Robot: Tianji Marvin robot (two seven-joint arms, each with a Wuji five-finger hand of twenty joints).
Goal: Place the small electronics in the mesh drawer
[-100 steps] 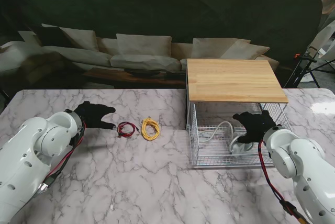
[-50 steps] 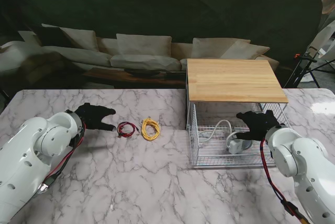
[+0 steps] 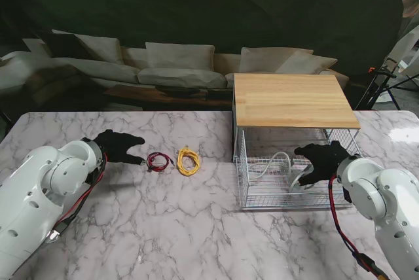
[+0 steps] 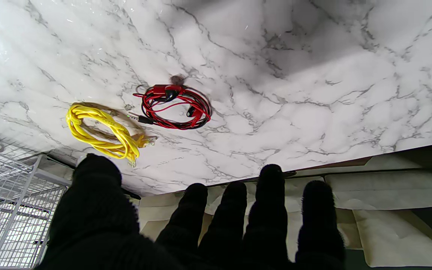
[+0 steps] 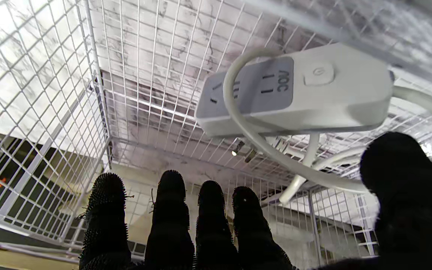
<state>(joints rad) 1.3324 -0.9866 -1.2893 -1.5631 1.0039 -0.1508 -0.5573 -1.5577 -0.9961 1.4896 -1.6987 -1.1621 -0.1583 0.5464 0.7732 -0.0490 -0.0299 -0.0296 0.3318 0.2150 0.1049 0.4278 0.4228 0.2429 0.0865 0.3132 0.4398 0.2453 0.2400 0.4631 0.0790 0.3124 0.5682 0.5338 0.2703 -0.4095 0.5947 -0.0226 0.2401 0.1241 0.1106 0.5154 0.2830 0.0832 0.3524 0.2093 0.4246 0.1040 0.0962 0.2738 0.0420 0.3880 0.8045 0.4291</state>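
Nearest to us, our two arms rose from the bottom corners, and each hand sat over the marble tabletop. Our right hand hung inside the pulled-out mesh drawer, fingers spread and holding nothing; the white power strip lay on the drawer floor just beyond the fingertips, its cord looped across its face. We judged the strip's long axis to run roughly left to right across the drawer, socket face up, though the stand view blurred it.

Our left hand hovered at the left, fingers apart and empty, just beside the red cable coil. Right of that lay the yellow cable coil, between the red one and the drawer. Both coils lay flat as loose ovals on the tabletop, so neither pointed any clear way; their plug ends stuck out slightly.

From here, we judged the risks to be these: the white cord could snag a finger as the right hand lifted out, dragging the strip against the mesh; a loose coil could unwind when pinched at one strand, trailing over the drawer wall.

Farther off stood the wooden top over the drawer frame, and beyond it the sofa.
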